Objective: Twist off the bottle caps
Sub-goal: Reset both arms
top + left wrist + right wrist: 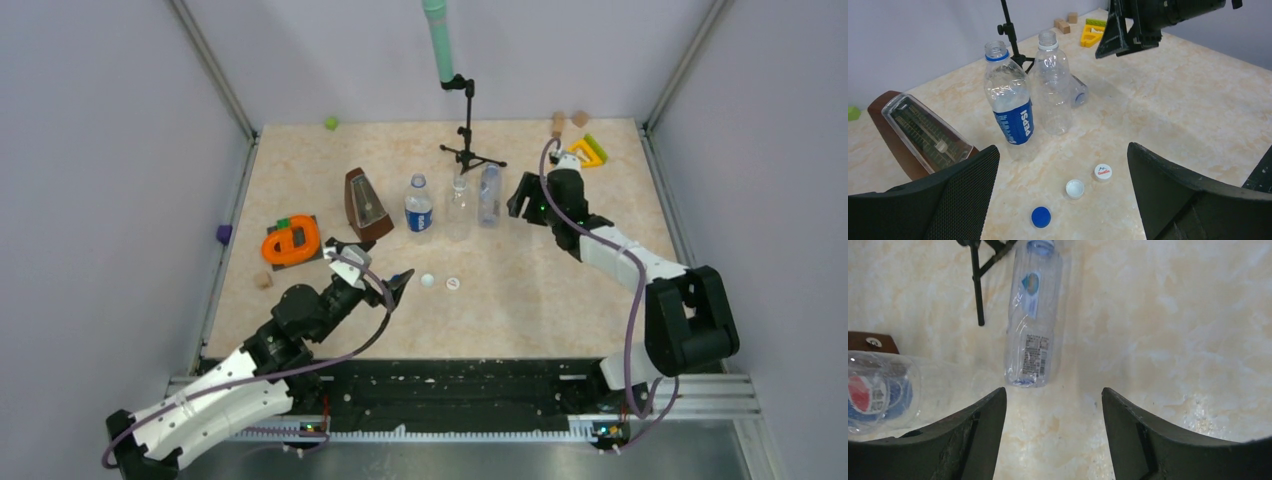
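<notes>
Blue cap (1041, 217), white cap (1075, 189) and logo cap (1103, 172) lie loose on the counter (1173, 110), ahead of and well below the wide-spread fingers of my left hand (1062, 150) and touching neither. Beyond them stand the Pepsi bottle (1010, 105) and clear bottle (1052, 85), necks bare. My right hand (1053, 392) is open and empty, with the bluish bottle (1033, 320) just ahead.
</notes>
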You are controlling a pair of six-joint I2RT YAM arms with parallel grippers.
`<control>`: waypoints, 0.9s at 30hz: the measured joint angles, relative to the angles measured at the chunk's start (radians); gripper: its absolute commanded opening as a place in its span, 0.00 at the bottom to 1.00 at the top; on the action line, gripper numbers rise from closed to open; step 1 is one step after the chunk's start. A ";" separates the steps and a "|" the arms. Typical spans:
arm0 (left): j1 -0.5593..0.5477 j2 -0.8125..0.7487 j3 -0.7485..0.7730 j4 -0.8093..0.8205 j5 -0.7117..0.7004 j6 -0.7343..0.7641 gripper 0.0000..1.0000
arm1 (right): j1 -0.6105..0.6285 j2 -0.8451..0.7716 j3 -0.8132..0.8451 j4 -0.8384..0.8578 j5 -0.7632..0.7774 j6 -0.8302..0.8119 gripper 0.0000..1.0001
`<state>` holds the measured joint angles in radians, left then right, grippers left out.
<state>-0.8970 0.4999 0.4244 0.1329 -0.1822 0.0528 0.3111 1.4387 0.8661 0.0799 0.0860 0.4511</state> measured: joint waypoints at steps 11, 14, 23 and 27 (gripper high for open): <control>0.005 -0.089 -0.061 -0.003 -0.301 -0.073 0.99 | 0.000 -0.179 -0.128 -0.062 0.005 0.033 0.77; 0.027 -0.090 -0.051 -0.052 -0.398 -0.093 0.99 | -0.001 -0.299 -0.177 -0.064 0.043 0.037 0.79; 0.348 0.034 0.128 -0.166 -0.406 -0.188 0.99 | -0.002 -0.503 -0.245 -0.144 0.097 0.076 0.79; 0.468 0.166 0.219 -0.229 -0.410 -0.298 0.99 | -0.002 -0.631 -0.272 -0.215 0.114 0.083 0.80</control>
<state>-0.4290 0.6655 0.6434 -0.0963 -0.5922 -0.2447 0.3092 0.8082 0.5941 -0.1352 0.1997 0.5339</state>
